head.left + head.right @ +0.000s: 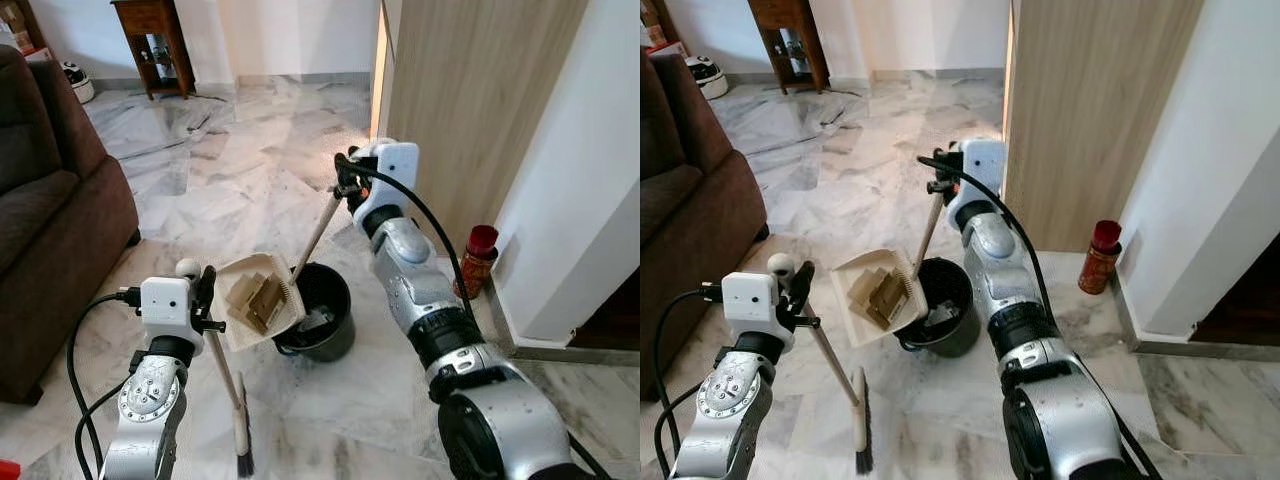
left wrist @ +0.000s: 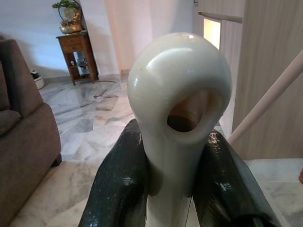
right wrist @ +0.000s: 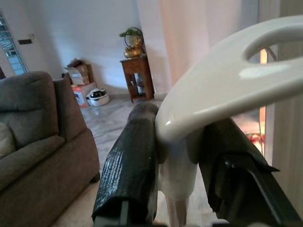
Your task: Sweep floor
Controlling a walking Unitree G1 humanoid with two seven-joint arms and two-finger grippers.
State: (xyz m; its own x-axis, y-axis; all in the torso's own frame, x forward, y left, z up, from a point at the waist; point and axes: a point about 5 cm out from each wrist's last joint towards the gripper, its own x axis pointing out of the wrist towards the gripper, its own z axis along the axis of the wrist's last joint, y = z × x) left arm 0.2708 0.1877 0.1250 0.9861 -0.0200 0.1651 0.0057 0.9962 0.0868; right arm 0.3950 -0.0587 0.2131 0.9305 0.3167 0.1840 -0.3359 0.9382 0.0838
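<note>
Tilting over the black bucket (image 1: 322, 310), the cream dustpan (image 1: 258, 298) carries flat brown pieces (they look like cardboard scraps) and its lower edge lies at the bucket's rim. The long pale handle of the dustpan goes up and to the right, to the right gripper (image 1: 344, 185). In the right wrist view the two black fingers (image 3: 130, 163) are closed on the white looped end of this handle, one on each side of it.

The broom (image 1: 236, 408) stands just left of the bucket, with its dark bristles down on the marble floor (image 1: 230, 170) and its stick slanting up to the left gripper (image 1: 203, 296). In the left wrist view the left fingers (image 2: 118, 182) are clamped around the cream stick, just below its rounded end with a hole.

The bucket stands on the floor near a wooden panel (image 1: 470, 100). A red bottle (image 1: 477, 260) stands at the foot of the white wall (image 1: 580, 190), on the right of the right arm. A brown sofa (image 1: 50, 210) is on the left side, and a small dark wooden side table (image 1: 152, 40) is far behind, against the back wall.
</note>
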